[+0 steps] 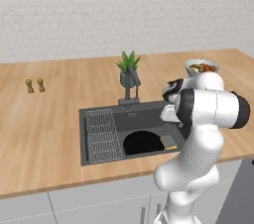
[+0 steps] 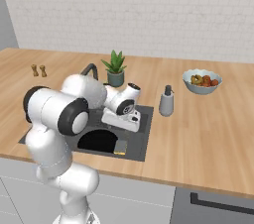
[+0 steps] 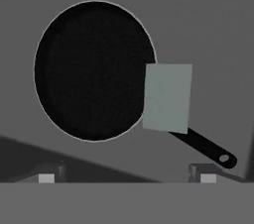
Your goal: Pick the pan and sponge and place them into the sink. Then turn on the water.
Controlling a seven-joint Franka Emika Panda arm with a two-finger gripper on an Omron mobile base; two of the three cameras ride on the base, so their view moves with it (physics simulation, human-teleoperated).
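Note:
The black pan [image 3: 94,69] lies flat on the floor of the dark grey sink [image 3: 213,34], its handle [image 3: 206,147] pointing away from the round body. The grey-teal sponge [image 3: 167,97] rests across the pan's rim and the root of the handle. From the base views, the pan [image 1: 144,142] and sponge [image 1: 169,142] sit in the basin's right half [image 2: 142,141], with the yellow edge of the sponge [image 2: 120,147] showing. My gripper [image 3: 127,176] hangs above them, open, with nothing between its fingers. No water is in view at the faucet [image 1: 130,82].
A wire rack [image 1: 103,134] covers the sink's left part. A potted plant [image 1: 128,67] stands behind the faucet. A soap dispenser [image 2: 166,101] and a fruit bowl [image 2: 201,80] sit to the sink's right, and two brown shakers [image 1: 34,85] far left.

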